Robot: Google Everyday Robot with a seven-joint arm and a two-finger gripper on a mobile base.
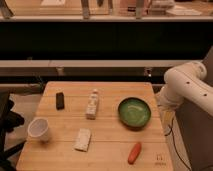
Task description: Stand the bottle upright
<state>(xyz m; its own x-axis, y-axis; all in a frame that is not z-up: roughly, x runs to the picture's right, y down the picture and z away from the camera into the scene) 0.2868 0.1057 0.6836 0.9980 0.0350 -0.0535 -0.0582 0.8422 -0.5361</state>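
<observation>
A white bottle (92,105) lies on its side near the middle of the wooden table (105,150), with its narrow cap end pointing toward the far edge. The robot's white arm (189,86) bends in at the right side, beyond the table's right edge and well apart from the bottle. My gripper itself is out of view; only arm segments show.
A green bowl (134,111) sits to the right of the bottle. A black block (60,100) lies at the left. A white cup (39,129) stands front left. A pale packet (83,139) and an orange-red carrot-like item (134,152) lie near the front edge. Shelving stands behind the table.
</observation>
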